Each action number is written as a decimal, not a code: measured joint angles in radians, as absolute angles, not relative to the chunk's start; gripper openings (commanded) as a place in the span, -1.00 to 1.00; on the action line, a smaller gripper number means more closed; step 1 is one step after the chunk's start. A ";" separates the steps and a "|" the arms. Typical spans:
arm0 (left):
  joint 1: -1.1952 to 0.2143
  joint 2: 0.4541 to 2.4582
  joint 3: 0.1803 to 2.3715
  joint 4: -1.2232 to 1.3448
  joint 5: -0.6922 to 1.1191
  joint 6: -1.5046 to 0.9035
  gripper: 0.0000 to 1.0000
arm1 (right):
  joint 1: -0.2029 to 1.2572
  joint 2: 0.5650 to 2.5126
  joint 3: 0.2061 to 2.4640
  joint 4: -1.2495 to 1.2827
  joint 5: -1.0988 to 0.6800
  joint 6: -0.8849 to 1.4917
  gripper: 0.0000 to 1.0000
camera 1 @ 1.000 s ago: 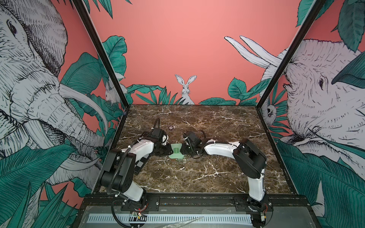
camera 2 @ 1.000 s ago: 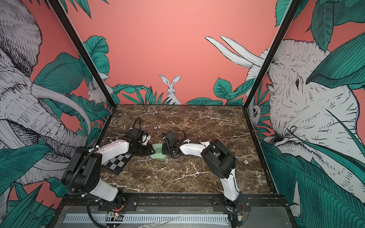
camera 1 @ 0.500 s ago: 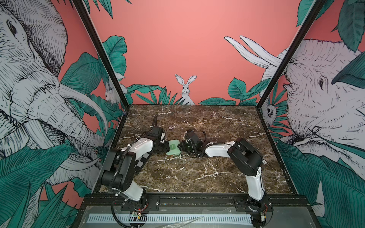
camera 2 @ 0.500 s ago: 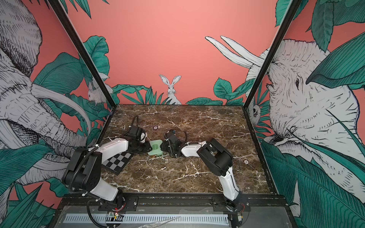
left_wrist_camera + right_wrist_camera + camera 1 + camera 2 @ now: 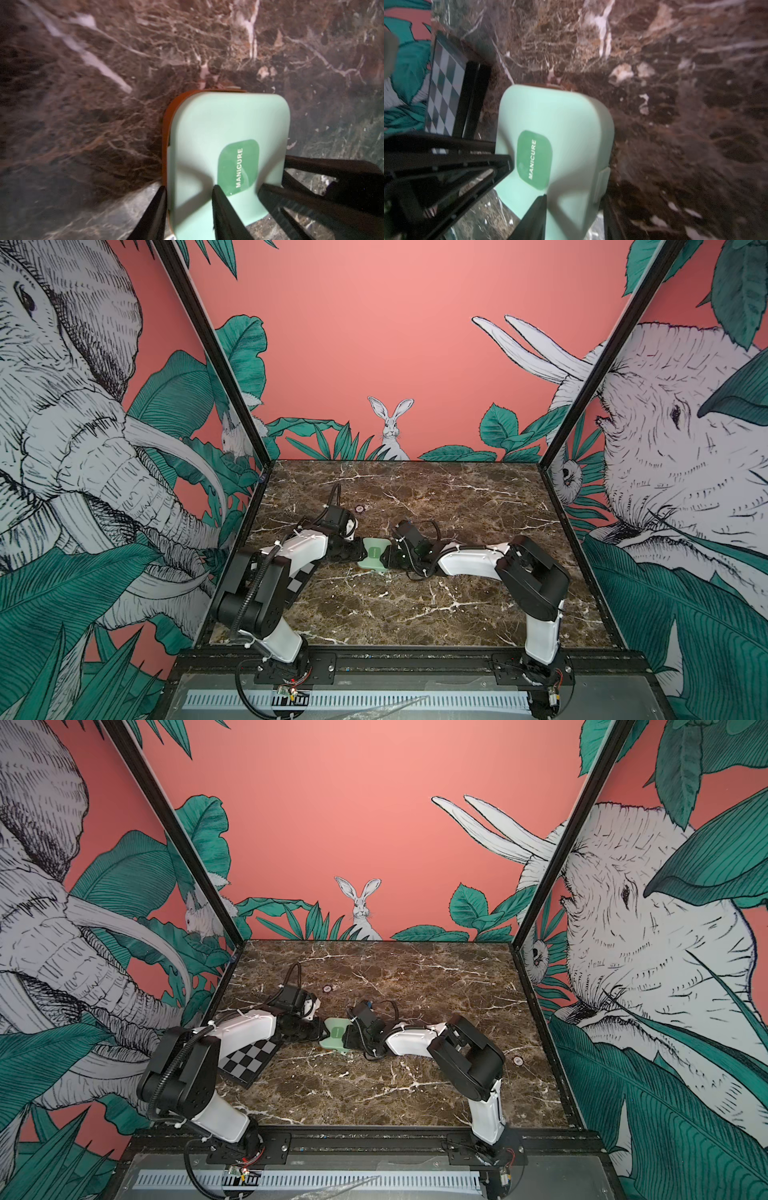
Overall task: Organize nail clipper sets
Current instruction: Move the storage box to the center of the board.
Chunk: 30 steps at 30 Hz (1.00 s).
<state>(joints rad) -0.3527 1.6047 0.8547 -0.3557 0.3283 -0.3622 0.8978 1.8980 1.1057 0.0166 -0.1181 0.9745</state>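
With its lid shut and no loose tools in sight, the manicure case (image 5: 373, 559) is clamped by the left gripper (image 5: 190, 188), while the right gripper (image 5: 575, 199) flanks it, grip unclear; seemingly only placing is left.

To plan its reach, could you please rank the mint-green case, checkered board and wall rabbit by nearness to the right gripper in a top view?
1. mint-green case, at the right gripper.
2. checkered board, on the robot's left.
3. wall rabbit, far back, centre.

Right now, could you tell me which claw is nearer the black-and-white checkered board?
Left. The left claw grips the mint-green plastic case beside the black-and-white checkered board; the right claw sits across the case.
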 measured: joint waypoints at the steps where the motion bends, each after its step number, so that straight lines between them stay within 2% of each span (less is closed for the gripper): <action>1: -0.356 1.609 0.858 -0.356 0.338 -0.361 -0.25 | 0.896 1.881 1.106 -0.018 -0.116 0.963 0.09; 5: -0.364 1.624 0.873 -0.356 0.364 -0.362 -0.20 | 0.878 1.790 1.093 -0.104 -0.103 0.927 0.15; 13: -0.463 1.758 1.011 -0.364 0.431 -0.382 -0.14 | 0.842 1.617 0.952 -0.144 -0.069 0.897 -0.30; 22: -0.539 2.024 1.321 -0.311 0.531 -0.449 0.01 | 0.842 1.390 0.668 -0.177 -0.008 0.934 -0.30; 25: -0.555 2.091 1.380 -0.224 0.603 -0.505 0.19 | 0.831 1.276 0.631 -0.204 0.022 0.936 -0.13; 27: -0.560 2.105 1.406 -0.179 0.623 -0.535 0.52 | 0.815 1.209 0.628 -0.223 0.053 0.928 0.16; 30: -0.562 2.084 1.448 -0.178 0.607 -0.523 0.82 | 0.771 1.144 0.633 -0.259 0.092 0.901 0.36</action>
